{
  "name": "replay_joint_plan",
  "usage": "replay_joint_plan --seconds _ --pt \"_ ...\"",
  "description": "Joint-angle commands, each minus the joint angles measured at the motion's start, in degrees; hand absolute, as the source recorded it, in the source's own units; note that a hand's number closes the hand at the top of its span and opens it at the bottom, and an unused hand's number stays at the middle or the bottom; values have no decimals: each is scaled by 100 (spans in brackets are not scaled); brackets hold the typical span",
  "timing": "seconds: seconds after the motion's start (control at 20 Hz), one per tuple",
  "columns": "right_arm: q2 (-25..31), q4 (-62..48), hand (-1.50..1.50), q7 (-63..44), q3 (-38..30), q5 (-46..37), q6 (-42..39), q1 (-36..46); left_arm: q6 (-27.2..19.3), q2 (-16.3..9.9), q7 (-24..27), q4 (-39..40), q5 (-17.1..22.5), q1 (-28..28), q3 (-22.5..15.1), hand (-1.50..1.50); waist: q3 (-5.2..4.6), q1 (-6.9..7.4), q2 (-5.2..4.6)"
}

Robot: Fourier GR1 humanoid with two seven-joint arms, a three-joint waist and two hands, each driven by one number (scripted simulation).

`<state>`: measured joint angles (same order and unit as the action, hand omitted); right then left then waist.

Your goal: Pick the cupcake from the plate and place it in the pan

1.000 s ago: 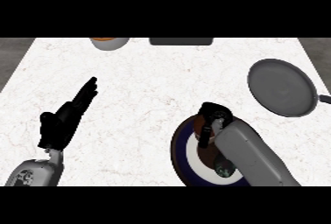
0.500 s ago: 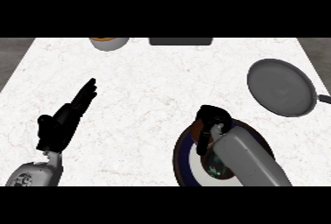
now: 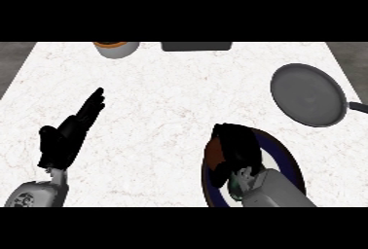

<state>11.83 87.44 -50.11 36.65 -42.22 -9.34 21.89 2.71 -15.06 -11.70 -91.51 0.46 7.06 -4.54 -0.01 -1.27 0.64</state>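
While right hand (image 3: 237, 146) curls over it on plate (image 3: 287, 155) — cupcake (image 3: 213, 154) mostly hidden, brown edge showing.

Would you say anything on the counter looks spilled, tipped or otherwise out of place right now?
Nothing stands out. The pan lies flat, and the right hand is over the plate, largely hiding the cupcake.

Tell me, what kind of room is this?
Probably a kitchen. There's a white marble-looking counter, a grey frying pan on it, and a dark-rimmed plate under the robot's right hand. A small cup sits at the far edge.
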Motion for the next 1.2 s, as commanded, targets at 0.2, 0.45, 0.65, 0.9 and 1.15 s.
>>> replay_joint_plan --seconds 0.2,0.45,0.65,0.9,1.15 --pt "709 2031 150 -269 606 -2045 1335 -488 -30 -3 -21 -55 -68 -34 30 0 0 -81 18" --pt "739 2935 150 -487 393 -2479 1452 -945 -12 131 67 214 -183 290 -2 0 1 21 -49" --pt "708 2718 150 -165 -401 -2287 1915 -1089 -41 234 -361 -337 -268 79 -186 0 5 111 -57" --pt "851 2028 150 872 -1575 -1117 2939 -1248 213 72 54 -69 -14 -9 177 0 9 160 -86" --pt "959 1083 150 1923 -2281 -374 3017 -1053 438 -53 -250 -29 50 330 389 0 4 147 -75"
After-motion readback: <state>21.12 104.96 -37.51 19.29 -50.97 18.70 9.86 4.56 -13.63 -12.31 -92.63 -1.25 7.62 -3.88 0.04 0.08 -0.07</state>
